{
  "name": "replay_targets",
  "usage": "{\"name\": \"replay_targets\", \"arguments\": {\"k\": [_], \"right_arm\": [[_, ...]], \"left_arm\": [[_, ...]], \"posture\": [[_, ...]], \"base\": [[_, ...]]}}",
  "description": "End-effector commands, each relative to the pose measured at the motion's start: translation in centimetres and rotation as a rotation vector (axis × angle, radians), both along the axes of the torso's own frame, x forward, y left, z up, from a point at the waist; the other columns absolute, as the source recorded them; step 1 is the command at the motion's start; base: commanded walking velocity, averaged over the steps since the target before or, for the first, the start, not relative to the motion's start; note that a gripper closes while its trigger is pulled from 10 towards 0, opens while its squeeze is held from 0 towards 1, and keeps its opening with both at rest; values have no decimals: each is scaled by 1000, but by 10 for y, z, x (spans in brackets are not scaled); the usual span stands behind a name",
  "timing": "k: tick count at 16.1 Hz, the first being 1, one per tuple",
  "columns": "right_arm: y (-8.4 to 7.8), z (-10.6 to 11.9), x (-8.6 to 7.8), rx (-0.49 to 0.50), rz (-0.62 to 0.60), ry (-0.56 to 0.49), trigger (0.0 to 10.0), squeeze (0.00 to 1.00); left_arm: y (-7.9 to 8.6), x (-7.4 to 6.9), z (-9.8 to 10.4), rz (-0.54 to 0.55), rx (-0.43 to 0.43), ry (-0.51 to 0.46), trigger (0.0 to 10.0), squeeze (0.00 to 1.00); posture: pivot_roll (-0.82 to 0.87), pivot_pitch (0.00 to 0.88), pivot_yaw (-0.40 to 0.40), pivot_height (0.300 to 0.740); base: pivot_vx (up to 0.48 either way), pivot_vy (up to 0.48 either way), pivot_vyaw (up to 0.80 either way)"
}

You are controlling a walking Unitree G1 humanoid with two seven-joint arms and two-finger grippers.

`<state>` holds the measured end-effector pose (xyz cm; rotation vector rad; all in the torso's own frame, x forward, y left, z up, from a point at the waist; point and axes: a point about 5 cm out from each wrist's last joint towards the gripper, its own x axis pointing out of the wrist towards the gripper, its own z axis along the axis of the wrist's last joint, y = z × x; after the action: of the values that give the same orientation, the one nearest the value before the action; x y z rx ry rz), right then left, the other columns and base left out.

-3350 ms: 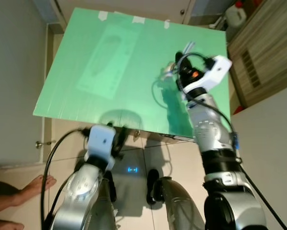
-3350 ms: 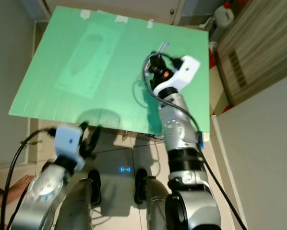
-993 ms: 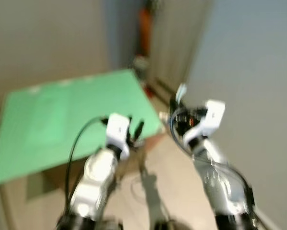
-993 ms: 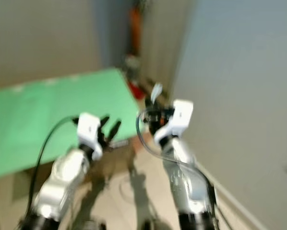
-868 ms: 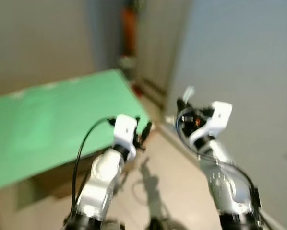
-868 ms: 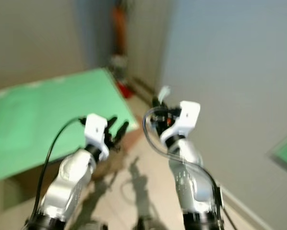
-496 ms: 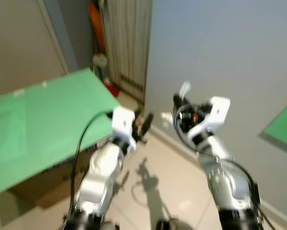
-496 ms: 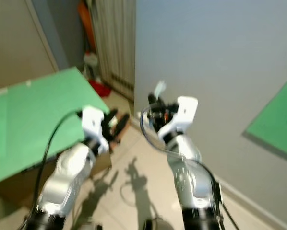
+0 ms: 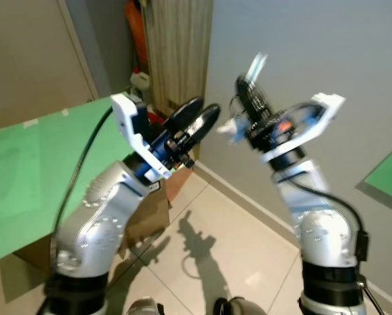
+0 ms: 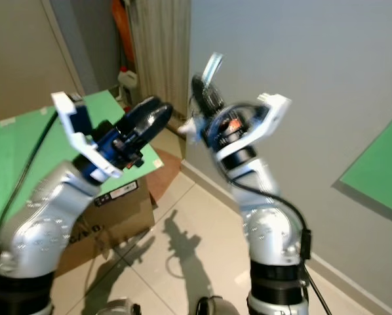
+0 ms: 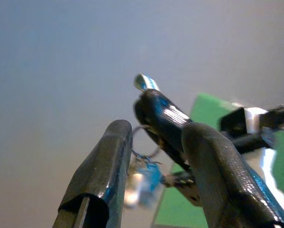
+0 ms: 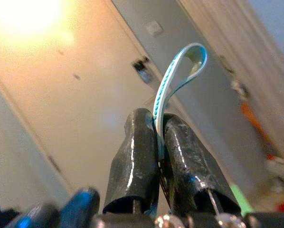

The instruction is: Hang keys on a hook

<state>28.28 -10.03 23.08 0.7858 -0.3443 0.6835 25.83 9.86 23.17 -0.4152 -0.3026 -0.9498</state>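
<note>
We see the keys (image 9: 230, 128) only as a pale blur just below the right gripper (image 9: 247, 94), near the centre of the left eye frame, and cannot count them or read their shape. In the left wrist view they are a soft bluish smear at lower centre. The strap's (image 12: 180, 76) lower end is hidden between the right gripper's fingers (image 12: 135, 156), which are cut by the bottom edge of the right wrist frame. We cannot make out a hook on the wall. The green panel (image 10: 379, 174) at right is cut by the frame's edge
</note>
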Motion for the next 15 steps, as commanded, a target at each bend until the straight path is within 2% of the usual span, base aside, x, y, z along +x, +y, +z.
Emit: {"name": "replay_targets", "arguments": {"k": [1,3,5,7,10,13,15], "right_arm": [[-3,12,-4,46,37,-46,10000,0],[-4,24,-6,123,116,-87,10000,0],[-3,29,-9,129,169,-110,10000,0],[-1,30,-14,105,226,-137,10000,0],[2,28,-25,56,318,-168,10000,0],[3,31,-29,58,351,-195,10000,0],[4,33,-32,59,369,-206,10000,0]], "left_arm": [[-1,-6,9,-59,-9,-26,10000,0],[4,-15,20,-112,-19,-53,10000,0],[7,-16,22,-99,0,-47,10000,0],[10,-13,26,-70,-25,-36,10000,0],[14,-14,40,-113,-138,-4,10000,0],[10,-16,36,-158,-107,31,10000,0],[4,-23,27,-215,-28,54,10000,0]], "posture": [[70,131,-26,740],[71,135,-27,740],[80,141,-31,740],[80,141,-31,740],[91,140,-34,740],[91,137,-29,740],[90,136,-26,740]], "base": [[0,0,0],[0,0,0],[0,0,0],[0,0,0],[0,0,0],[0,0,0],[0,0,0]]}}
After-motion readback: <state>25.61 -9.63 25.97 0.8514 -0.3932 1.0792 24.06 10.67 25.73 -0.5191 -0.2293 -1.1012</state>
